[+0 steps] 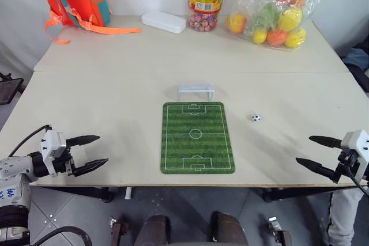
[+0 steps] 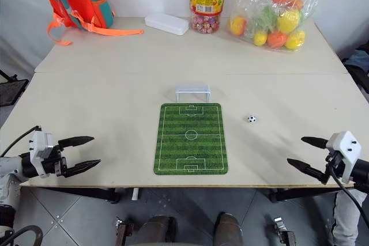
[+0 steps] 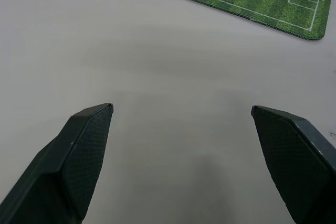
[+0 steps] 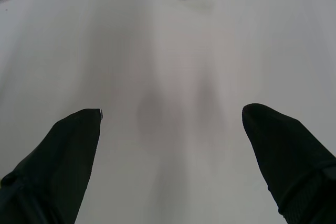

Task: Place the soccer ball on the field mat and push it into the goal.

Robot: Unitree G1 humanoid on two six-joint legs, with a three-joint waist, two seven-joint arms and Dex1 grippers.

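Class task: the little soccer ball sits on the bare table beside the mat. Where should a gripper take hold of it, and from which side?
Probably across the widest part of the soccer ball, fingers either side. It is round, so any pair of opposite sides serves. Come with the right gripper, open and facing the ball across bare table; the field mat lies on the ball's far side.

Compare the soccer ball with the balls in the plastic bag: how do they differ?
The soccer ball is white with black patches; the bagged balls are plain orange, yellow and green. The soccer ball is far smaller than any bagged ball. The soccer ball lies loose on the table, right of the field mat; the bagged balls sit heaped in a clear bag at the far edge. All are round.
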